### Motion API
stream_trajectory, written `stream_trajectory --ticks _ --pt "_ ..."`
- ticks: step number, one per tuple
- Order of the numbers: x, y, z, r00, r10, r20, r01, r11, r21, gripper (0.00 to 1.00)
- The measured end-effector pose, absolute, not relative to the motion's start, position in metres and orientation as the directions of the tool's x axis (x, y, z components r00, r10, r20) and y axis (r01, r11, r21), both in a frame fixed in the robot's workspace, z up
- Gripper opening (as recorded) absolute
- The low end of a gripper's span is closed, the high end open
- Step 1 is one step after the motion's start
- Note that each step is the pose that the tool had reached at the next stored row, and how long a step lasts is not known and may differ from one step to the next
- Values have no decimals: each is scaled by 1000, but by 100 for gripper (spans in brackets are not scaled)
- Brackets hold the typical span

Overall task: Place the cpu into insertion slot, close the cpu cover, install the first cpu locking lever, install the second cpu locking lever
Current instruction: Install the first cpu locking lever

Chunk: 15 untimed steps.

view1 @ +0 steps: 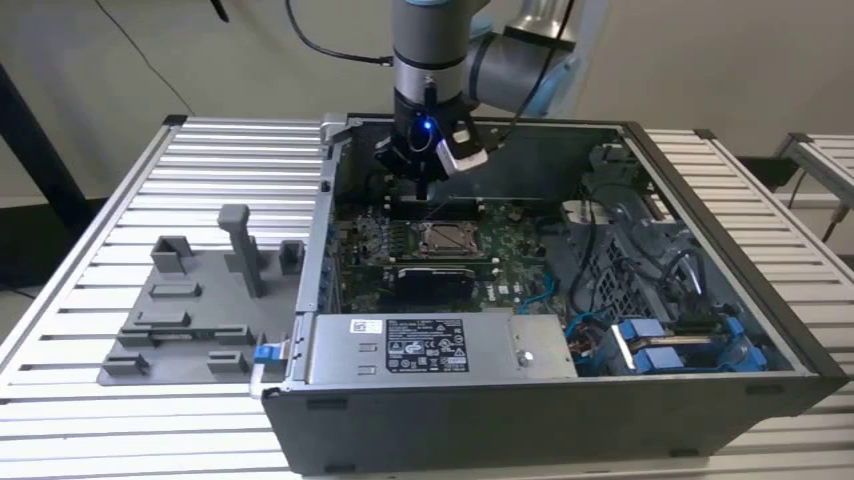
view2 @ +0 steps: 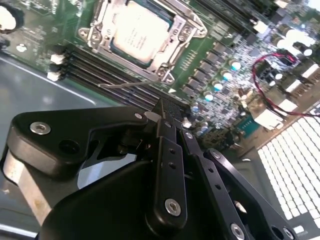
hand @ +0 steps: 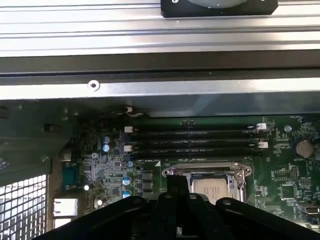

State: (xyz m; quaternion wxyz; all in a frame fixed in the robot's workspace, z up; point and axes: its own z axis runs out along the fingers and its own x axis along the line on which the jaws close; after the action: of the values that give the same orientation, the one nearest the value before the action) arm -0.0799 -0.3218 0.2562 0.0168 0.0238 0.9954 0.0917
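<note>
Hovering inside dark grey metal computer case (view1: 534,425), black two-finger gripper (view2: 167,107), jaws pressed together, empty, beside thin silver wire locking lever (view2: 131,84). Silvery-beige square cpu (view2: 137,32) sits in silver-rimmed insertion slot (view1: 416,238) under silver frame cpu cover (view2: 182,32). Lever likely wants steady sideways-and-down push, tip clear of black memory slots (hand: 195,142).

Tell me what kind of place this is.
Probably a robotics lab or assembly test bench: an open computer case sits on a slatted metal table, a grey holding fixture lies beside it, and a robot arm reaches over the green circuit board.
</note>
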Motion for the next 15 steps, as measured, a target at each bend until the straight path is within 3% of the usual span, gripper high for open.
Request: stream_trajectory --ticks 4,15 --pt "-81 -322 253 -997 48 -52 37 980 197 11" --pt "-81 -322 241 -999 13 -51 0 972 234 11"
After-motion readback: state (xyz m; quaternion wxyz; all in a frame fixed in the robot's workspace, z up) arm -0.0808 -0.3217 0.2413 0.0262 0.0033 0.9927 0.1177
